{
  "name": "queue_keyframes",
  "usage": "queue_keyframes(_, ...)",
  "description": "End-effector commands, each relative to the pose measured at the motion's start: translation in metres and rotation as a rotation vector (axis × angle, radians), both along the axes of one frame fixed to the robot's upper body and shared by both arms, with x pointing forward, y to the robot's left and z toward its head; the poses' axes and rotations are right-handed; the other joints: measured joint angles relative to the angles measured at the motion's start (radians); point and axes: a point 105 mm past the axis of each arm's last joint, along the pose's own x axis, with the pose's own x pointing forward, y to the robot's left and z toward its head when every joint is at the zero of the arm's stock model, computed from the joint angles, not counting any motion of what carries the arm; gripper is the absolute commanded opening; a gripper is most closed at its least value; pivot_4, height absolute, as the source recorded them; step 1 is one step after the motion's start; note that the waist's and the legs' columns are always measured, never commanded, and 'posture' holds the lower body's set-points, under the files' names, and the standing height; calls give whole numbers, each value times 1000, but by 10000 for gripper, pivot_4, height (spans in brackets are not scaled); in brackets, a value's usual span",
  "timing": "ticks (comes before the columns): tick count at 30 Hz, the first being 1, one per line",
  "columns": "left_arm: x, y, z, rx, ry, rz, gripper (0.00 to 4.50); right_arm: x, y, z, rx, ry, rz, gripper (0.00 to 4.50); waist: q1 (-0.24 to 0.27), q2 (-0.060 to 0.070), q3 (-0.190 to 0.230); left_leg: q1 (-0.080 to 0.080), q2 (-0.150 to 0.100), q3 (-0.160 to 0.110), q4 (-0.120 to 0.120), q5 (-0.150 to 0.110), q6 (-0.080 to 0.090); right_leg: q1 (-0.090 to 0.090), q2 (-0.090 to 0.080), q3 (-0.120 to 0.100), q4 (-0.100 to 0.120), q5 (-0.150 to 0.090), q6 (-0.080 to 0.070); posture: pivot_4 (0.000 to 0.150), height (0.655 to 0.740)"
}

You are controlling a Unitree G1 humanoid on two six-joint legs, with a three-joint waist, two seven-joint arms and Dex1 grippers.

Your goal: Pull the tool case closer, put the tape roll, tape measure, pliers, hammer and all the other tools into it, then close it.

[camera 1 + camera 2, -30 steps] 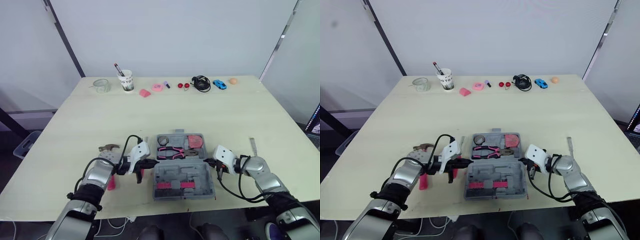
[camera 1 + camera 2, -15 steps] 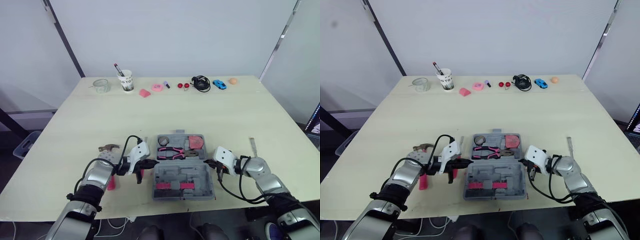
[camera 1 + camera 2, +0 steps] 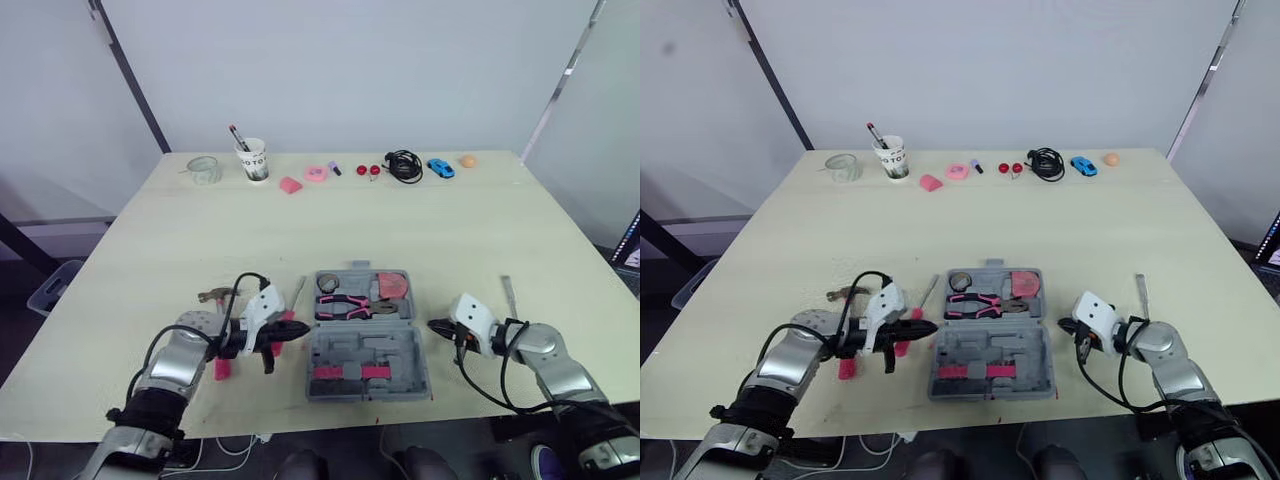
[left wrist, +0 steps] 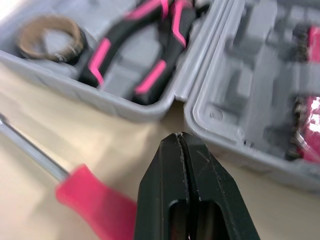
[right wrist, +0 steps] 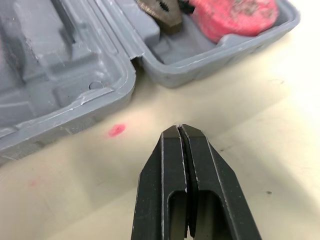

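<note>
The grey tool case (image 3: 366, 352) lies open near the table's front edge. Its far half holds a tape roll (image 3: 327, 284), pink-handled pliers (image 3: 350, 303) and a pink tape measure (image 3: 392, 285). A pink-handled screwdriver (image 4: 95, 197) lies just left of the case, beside my left gripper (image 3: 297, 328), which is shut and empty, a little off the case's left wall. The hammer (image 3: 216, 296) lies further left, partly under my left arm. My right gripper (image 3: 433, 324) is shut and empty, a short way off the case's right side. A slim metal tool (image 3: 507, 293) lies to the right.
Along the table's far edge stand a glass jar (image 3: 203, 170), a paper cup with pens (image 3: 252, 160), small pink items (image 3: 303, 179), a black cable (image 3: 403, 165), a blue toy car (image 3: 438, 168) and an orange ball (image 3: 466, 160). The table's middle (image 3: 340, 225) is bare.
Both grippers have drawn back from the case's sides, the left one leftward and the right one rightward. The screwdriver now shows beside the left gripper. The case has stayed put.
</note>
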Motion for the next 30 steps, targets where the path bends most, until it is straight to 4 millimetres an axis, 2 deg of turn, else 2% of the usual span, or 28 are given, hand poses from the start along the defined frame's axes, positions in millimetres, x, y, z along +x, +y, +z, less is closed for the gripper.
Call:
queue_keyframes(1, -7, 10, 11, -12, -35, 20, 151, 0, -6, 17, 25, -69, -27, 0, -1, 0, 0, 0, 0, 0, 0, 0, 0, 0, 0, 0, 0, 0, 0, 1500, 7400)
queue_keyframes(7, -16, 15, 35, -170, -93, 82, 151, -6, -7, 36, 182, -117, -109, 0, 2, -1, 2, 0, 1, 0, -1, 0, 0, -1, -1, 0, -1, 0, 0, 1500, 7400)
queue_keyframes(10, -21, 21, 50, -282, -120, 133, 151, -10, -15, 42, 258, -121, -167, 0, 3, -1, 2, 0, 1, 0, 0, 0, 0, 0, -1, 0, -1, 0, 0, 1500, 7400)
queue_keyframes(13, -31, 49, 59, -359, -166, 276, 151, -21, -40, 47, 325, -164, -269, 0, 2, -1, 2, 0, 2, 0, -1, 0, 0, 0, -3, 0, -1, 0, 0, 1500, 7400)
queue_keyframes(18, -54, 84, 51, -345, -168, 436, 151, -43, -70, 45, 356, -173, -373, 0, 1, -1, 2, 0, 2, 1, -3, 0, 0, 0, -3, 0, -3, 0, 0, 1500, 7400)
queue_keyframes(21, -75, 104, 41, -299, -154, 505, 6385, -64, -89, 35, 349, -146, -428, 0, 2, -1, 2, 1, 2, 1, -2, 0, 0, 0, -4, 0, -3, 0, 1, 1500, 7400)
queue_keyframes(23, -86, 114, 38, -284, -160, 549, 14447, -78, -98, 28, 345, -120, -454, 5098, 4, -1, 2, 1, 2, 1, -3, 0, 0, -1, -4, -1, -3, -1, 1, 1500, 7400)
queue_keyframes(24, -89, 118, 38, -286, -170, 575, 16709, -83, -102, 26, 347, -117, -467, 6580, 5, -1, 3, 0, 2, 1, -3, -1, 0, -1, -4, -1, -4, -1, 1, 1500, 7400)
queue_keyframes(25, -94, 124, 36, -288, -173, 615, 24324, -90, -107, 23, 350, -111, -483, 13802, 6, -1, 3, 0, 2, 0, -4, -1, 0, -1, -5, -1, -5, -1, 1, 1500, 7400)
queue_keyframes(26, -99, 130, 33, -289, -172, 651, 27691, -96, -110, 20, 344, -104, -489, 17143, 6, 0, 4, 0, 2, 0, -4, -1, 0, -1, -5, -2, -6, -1, 1, 1500, 7400)
queue_keyframes(30, -117, 139, 24, -282, -155, 728, 44718, -111, -121, 19, 353, -104, -525, 36330, 5, 0, 4, 1, 3, 0, -4, -1, -1, -1, -6, -1, -6, -3, 5, 1500, 7400)
